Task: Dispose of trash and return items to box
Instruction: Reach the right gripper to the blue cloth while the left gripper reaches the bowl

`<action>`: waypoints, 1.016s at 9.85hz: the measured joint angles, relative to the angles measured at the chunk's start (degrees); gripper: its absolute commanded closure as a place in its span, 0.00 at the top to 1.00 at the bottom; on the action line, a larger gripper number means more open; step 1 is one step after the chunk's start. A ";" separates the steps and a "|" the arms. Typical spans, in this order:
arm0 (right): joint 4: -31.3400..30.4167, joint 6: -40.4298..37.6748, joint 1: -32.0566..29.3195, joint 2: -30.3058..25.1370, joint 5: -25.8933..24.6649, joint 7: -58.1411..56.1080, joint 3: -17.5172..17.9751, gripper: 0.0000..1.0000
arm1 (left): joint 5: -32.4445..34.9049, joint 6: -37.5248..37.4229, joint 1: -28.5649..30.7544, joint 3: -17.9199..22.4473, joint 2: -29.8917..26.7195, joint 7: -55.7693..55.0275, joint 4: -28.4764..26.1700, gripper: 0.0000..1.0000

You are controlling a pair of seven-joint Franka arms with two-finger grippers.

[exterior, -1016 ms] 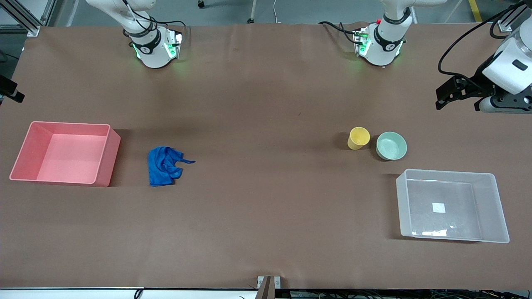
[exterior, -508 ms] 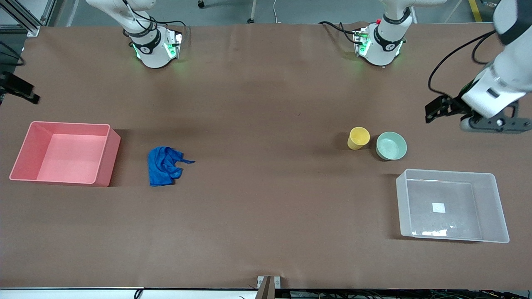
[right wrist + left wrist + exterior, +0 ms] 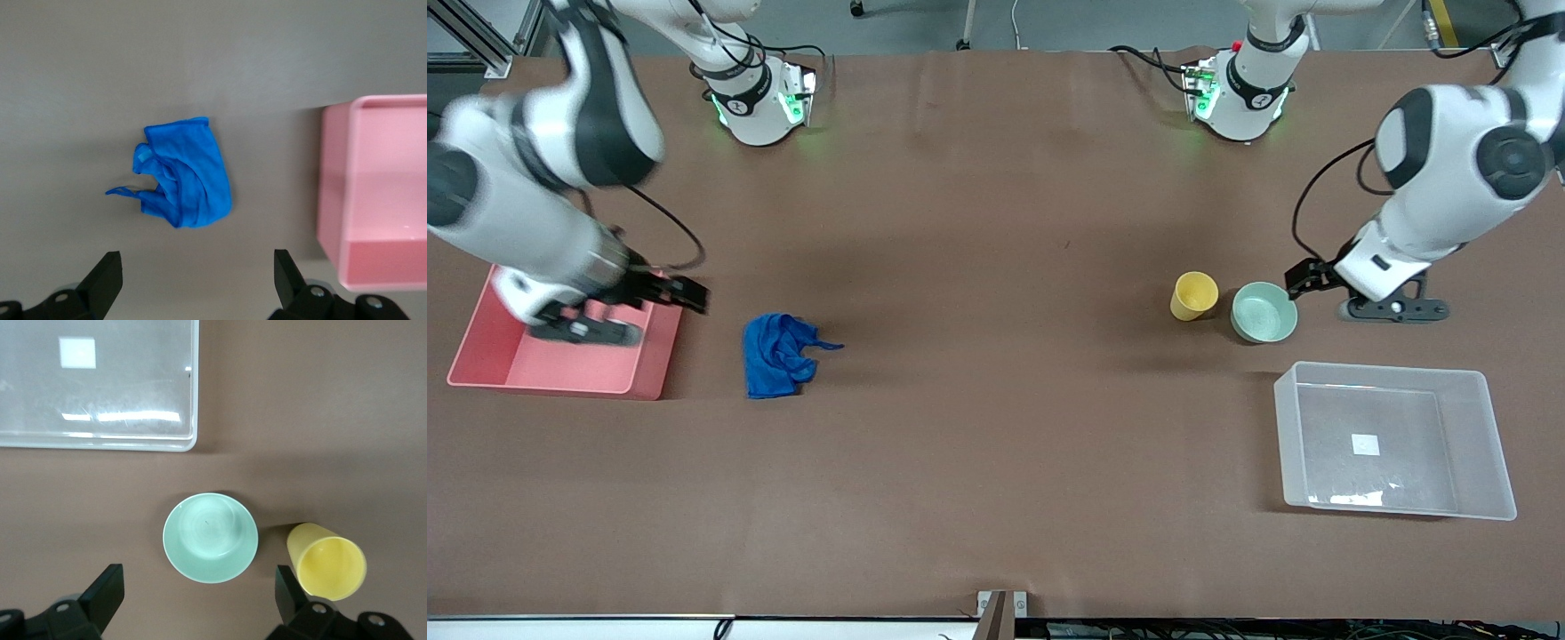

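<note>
The deep-blue rag (image 3: 778, 356) lies crumpled on the table beside the pink bin; it also shows in the right wrist view (image 3: 187, 177). The yellow cup (image 3: 1194, 295) and the mint-green bowl (image 3: 1264, 312) stand side by side, farther from the front camera than the clear tub (image 3: 1392, 367). My left gripper (image 3: 1394, 310) is open and empty, up in the air beside the bowl (image 3: 210, 537) and the cup (image 3: 327, 560); the left wrist view shows the gripper (image 3: 198, 603). My right gripper (image 3: 585, 332) is open and empty, up in the air by the pink bin's edge nearest the rag; the right wrist view shows the gripper (image 3: 198, 280).
The pink bin (image 3: 660, 351) stands at the right arm's end of the table, and the right wrist view shows its wall (image 3: 333, 187). The clear tub's rim (image 3: 100, 443) shows in the left wrist view, with a white sticker (image 3: 1365, 444) on the tub's floor. Brown table surface lies between the rag and the cup.
Both arms have swung in from the table's ends. The left gripper has come down beside the bowl. The right gripper has come in by the pink bin. Nothing on the table has moved.
</note>
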 measured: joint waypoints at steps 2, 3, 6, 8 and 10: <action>-4.36 11.53 0.40 6.86 -0.29 0.31 0.05 1.00 | 0.00 11.42 0.01 1.40 2.18 0.06 -8.19 0.98; -5.01 15.40 0.69 9.86 -0.51 0.50 0.06 1.00 | 0.01 14.65 0.04 2.49 4.11 0.92 -10.01 0.97; -7.43 24.94 1.54 15.23 -4.12 0.97 0.08 1.00 | 0.01 19.49 0.14 5.01 10.64 4.04 -10.57 0.91; -9.85 28.80 1.57 16.21 -4.64 1.08 0.07 0.98 | 0.01 24.27 0.15 5.29 14.53 4.21 -10.64 0.32; -10.23 28.96 1.58 16.51 -4.65 1.11 0.08 0.43 | -1.09 26.96 0.18 5.37 16.64 3.82 -10.55 0.00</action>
